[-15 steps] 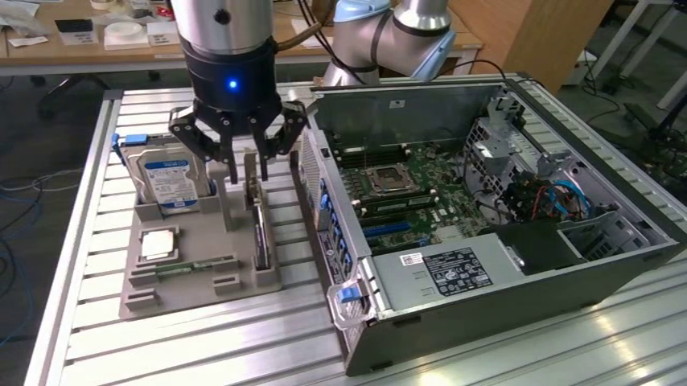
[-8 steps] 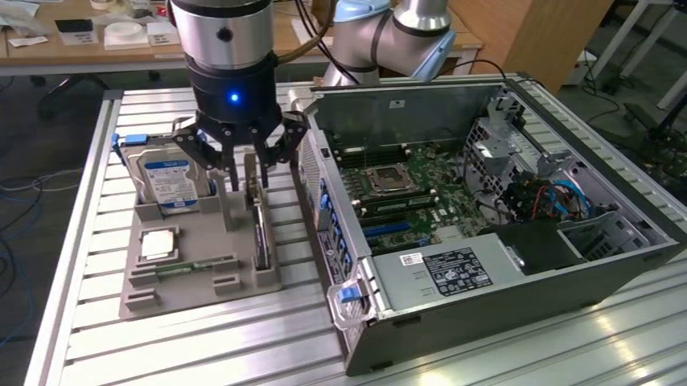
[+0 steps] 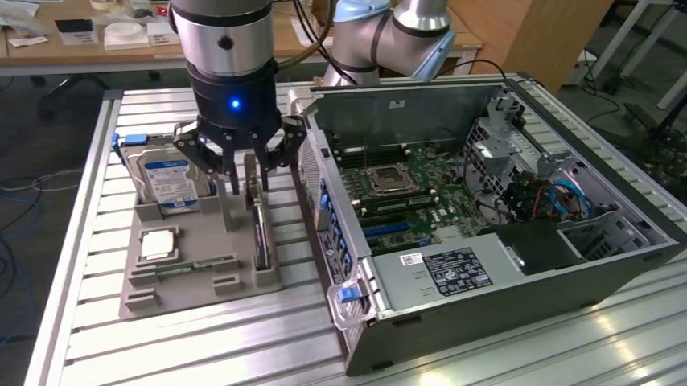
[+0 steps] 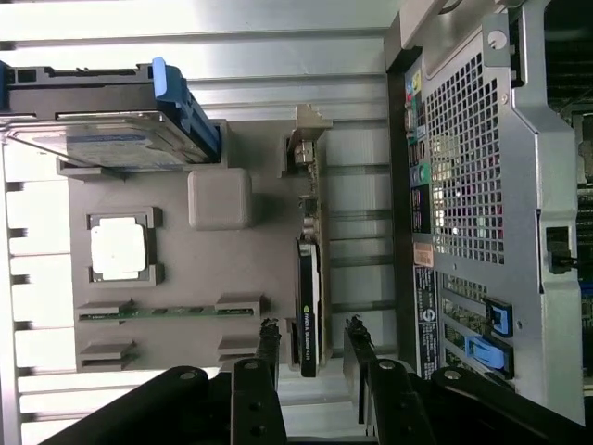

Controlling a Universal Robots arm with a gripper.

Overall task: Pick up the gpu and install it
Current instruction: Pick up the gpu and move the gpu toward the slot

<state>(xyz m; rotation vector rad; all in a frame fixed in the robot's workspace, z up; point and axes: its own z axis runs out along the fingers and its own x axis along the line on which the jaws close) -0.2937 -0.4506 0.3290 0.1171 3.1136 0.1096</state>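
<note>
Upper left in the exterior view, the open end effector [image 3: 252, 171] straddles the gpu [image 3: 262, 233], seemingly without gripping; pickup and installation remain.

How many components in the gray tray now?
4: hard drive at the far end, processor chip in the middle, memory stick nearer the camera, gpu on edge beside the case. None seems hidden.

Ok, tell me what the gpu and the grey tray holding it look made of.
The thin gpu card standing on edge: green circuit board, dark matt plastic-looking face, pale shiny bracket, likely metal. The grey holder tray: matt, uniform, blocky ribs, probably moulded plastic.
</note>
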